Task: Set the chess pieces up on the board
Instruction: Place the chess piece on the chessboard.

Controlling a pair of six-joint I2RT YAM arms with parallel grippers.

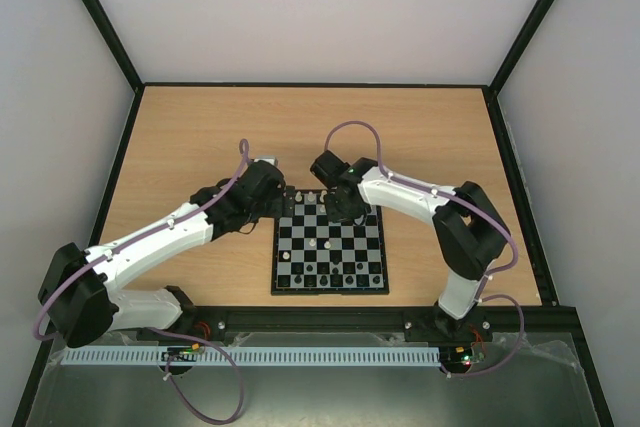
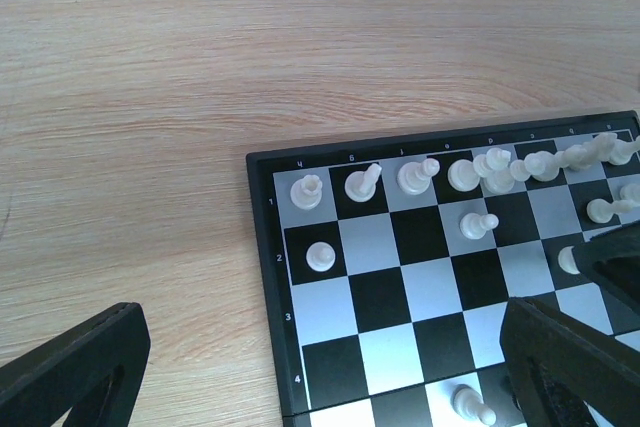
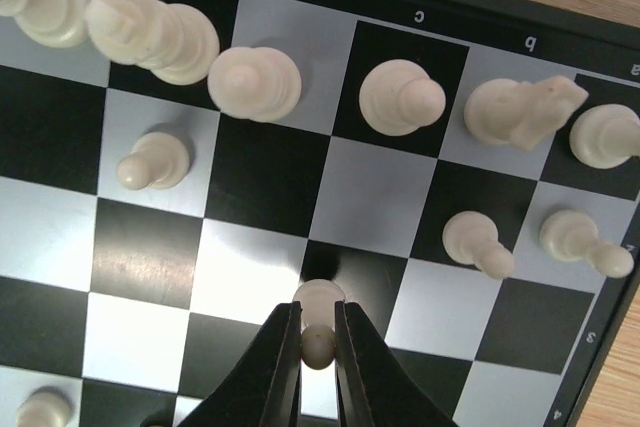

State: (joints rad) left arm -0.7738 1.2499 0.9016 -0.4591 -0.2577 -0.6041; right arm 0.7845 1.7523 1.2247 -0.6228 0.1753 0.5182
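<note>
The board (image 1: 372,243) lies at the table's middle. Cream pieces stand along its far rows (image 1: 312,197) and black pieces along its near rows (image 1: 330,273). My right gripper (image 3: 318,315) is shut on a cream pawn (image 3: 319,343), held just above the board (image 3: 150,267) near the third row; in the top view it is over the board's far middle (image 1: 346,211). My left gripper (image 2: 320,372) is open and empty over the board's far left corner (image 2: 265,247), with its fingers (image 2: 75,372) wide apart. Cream back-row pieces (image 2: 411,179) and pawns (image 2: 320,256) show in the left wrist view.
The wooden table (image 1: 200,137) surrounds the board and is bounded by a black frame and white walls. Cream back-row pieces (image 3: 400,97) and pawns (image 3: 152,159) crowd close around the right gripper. Two cream pawns stand mid-board.
</note>
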